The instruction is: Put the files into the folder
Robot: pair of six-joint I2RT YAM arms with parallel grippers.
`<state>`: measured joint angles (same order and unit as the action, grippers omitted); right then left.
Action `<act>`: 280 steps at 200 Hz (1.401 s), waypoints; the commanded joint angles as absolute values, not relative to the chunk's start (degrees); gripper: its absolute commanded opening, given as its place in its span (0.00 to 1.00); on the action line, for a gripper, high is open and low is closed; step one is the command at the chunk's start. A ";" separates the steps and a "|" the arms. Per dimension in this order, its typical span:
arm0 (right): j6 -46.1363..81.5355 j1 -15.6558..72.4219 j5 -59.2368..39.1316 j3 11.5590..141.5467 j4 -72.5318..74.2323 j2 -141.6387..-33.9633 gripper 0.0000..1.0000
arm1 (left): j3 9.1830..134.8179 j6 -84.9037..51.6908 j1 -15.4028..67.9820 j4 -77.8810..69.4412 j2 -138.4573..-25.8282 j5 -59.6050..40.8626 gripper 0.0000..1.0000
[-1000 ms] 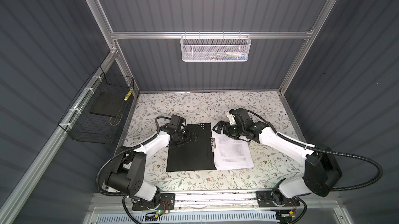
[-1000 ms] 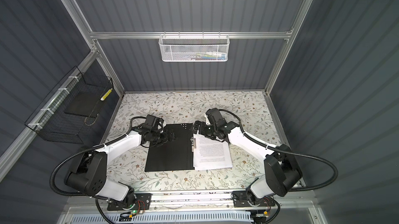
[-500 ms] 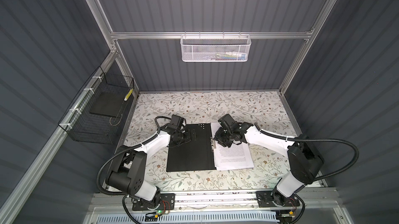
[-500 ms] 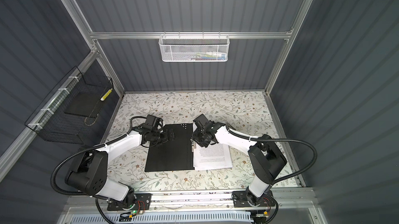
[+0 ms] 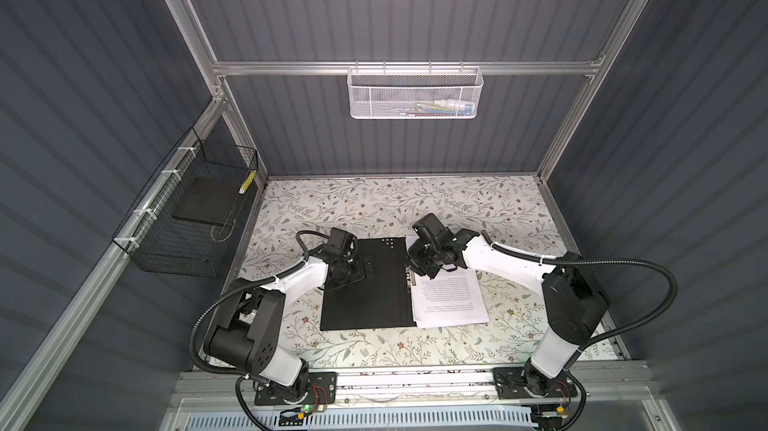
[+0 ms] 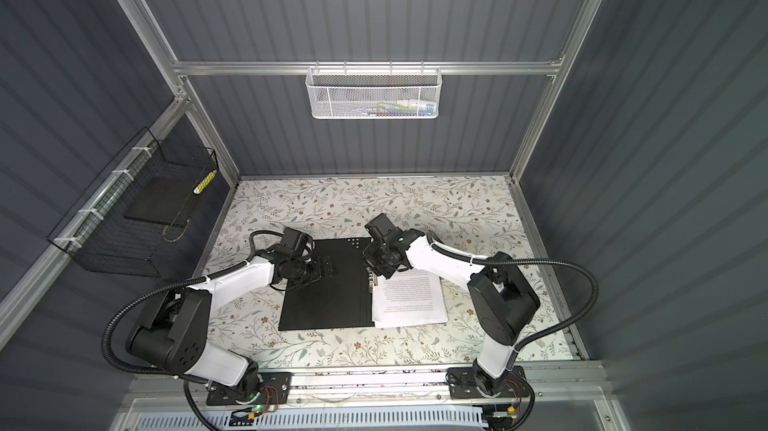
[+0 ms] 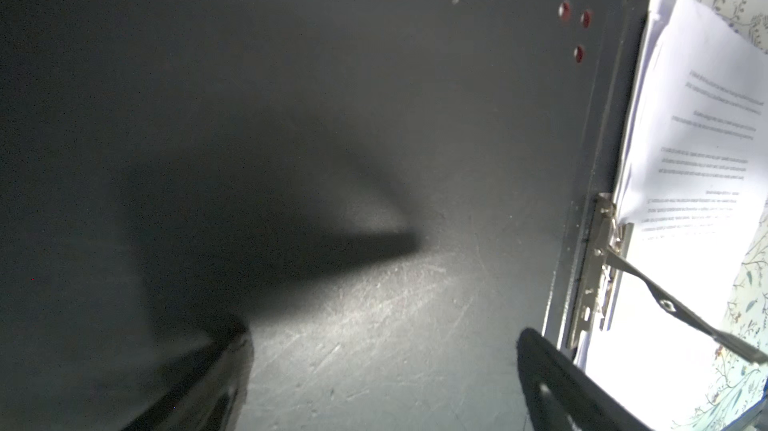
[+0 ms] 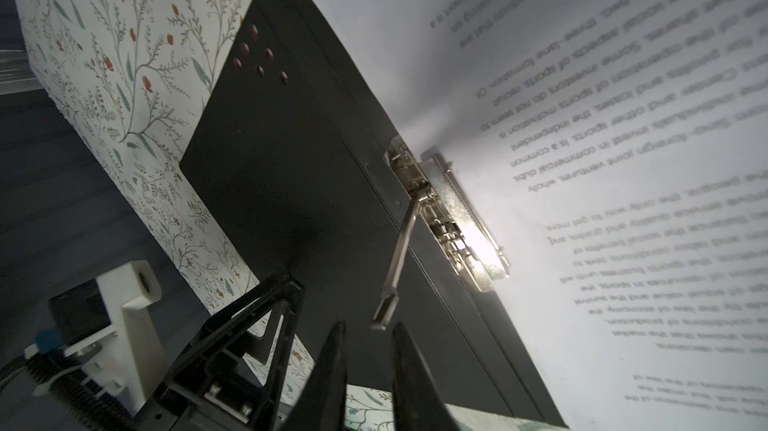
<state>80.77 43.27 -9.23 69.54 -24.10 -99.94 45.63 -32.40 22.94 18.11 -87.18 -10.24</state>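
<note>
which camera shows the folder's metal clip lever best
The right wrist view: the clip lever is close, sharp, raised off the folder spine. The left wrist view shows the lever dark, at the frame's edge; in both top views the clip is a tiny glint.

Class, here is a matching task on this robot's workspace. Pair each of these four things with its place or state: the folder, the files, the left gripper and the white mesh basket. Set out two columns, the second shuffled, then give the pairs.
Things
1. folder
2. files
3. left gripper
4. white mesh basket

Places or states
A. hangs from the rail high at the back
B. jaws wide apart
C. lies open on the table, black inside up
D. white printed sheets beside the metal spine clip

Pairs: 1-C, 2-D, 3-B, 4-A
</note>
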 commanded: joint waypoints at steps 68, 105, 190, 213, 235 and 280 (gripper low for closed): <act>82.44 43.59 -10.37 71.30 -25.21 -102.27 0.18 | 44.64 -33.13 23.29 17.78 -87.80 -9.69 1.00; 82.77 43.64 -10.19 70.70 -25.15 -101.93 0.14 | 44.48 -33.14 23.29 17.59 -87.80 -9.92 1.00; 84.94 43.77 -10.02 64.44 -22.60 -98.78 0.00 | 43.93 -36.21 22.61 18.11 -88.65 -8.05 1.00; 85.47 43.95 -9.61 59.94 -18.45 -97.16 0.00 | 43.38 -38.25 22.39 18.87 -89.81 -7.13 1.00; 85.43 43.97 -8.97 56.42 -16.50 -96.37 0.00 | 42.91 -39.53 21.86 19.31 -90.33 -6.37 1.00; 84.90 44.28 -8.47 49.77 -11.85 -96.33 0.00 | 41.39 -42.76 20.52 21.00 -88.83 -3.53 1.00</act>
<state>85.06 43.94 -10.70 53.93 -9.19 -95.15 45.17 -39.88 21.91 15.73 -87.48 -8.08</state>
